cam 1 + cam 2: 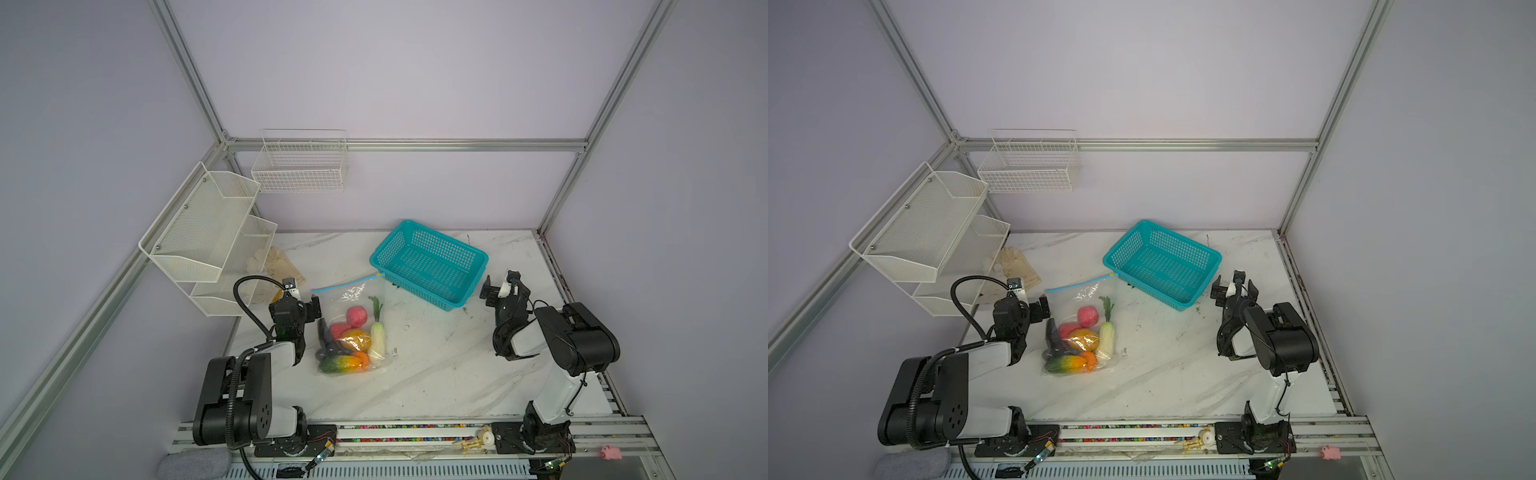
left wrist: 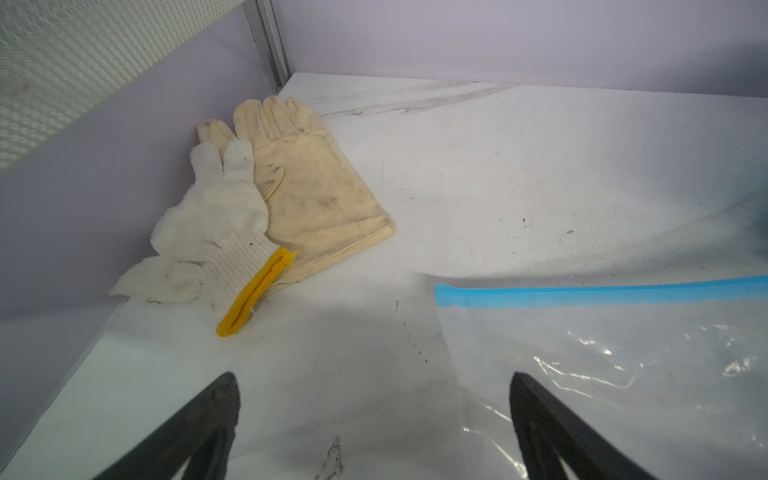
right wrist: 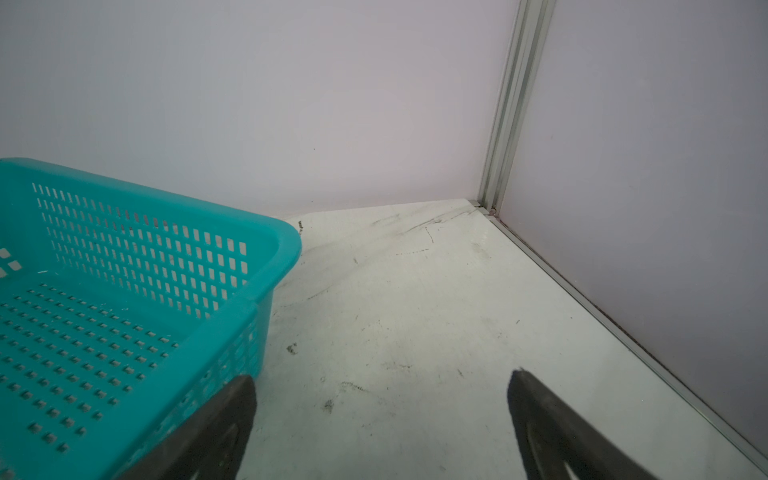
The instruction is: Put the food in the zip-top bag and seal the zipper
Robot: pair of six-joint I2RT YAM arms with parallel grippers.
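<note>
- The left claw (image 2: 374,379) and the right claw (image 3: 382,380) stand spread, empty.
- The zip-top bag (image 1: 354,293) looks limp and slippery; the food (image 1: 355,338) inside anchors it.
- Better to pinch the stiffer zipper (image 1: 343,285), near its slider (image 1: 378,274).

Item counts for the scene on one marble table (image 1: 436,382).

- **Zip-top bag** (image 1: 353,296): one, carrying one zipper (image 1: 345,284) with one yellowish slider tab (image 1: 378,274).
- **Food inside the bag:** eight pieces. These are one white radish (image 1: 377,338), two pink-red pieces (image 1: 356,316), one mango (image 1: 356,340), one orange (image 1: 364,358), one cucumber (image 1: 340,365) and two dark eggplants (image 1: 323,330).
- **Teal basket** (image 1: 445,238): one.
- **Gloves:** two, namely one cream glove (image 2: 316,183) and one white knit glove (image 2: 212,232).
- **White wall racks:** two, namely one wire basket (image 1: 299,166) and one two-tier mesh shelf (image 1: 208,224).
- **Grippers:** two, the left gripper (image 2: 374,377) and the right gripper (image 3: 382,380).
- **Pink toy pig** (image 1: 611,453): one.
</note>
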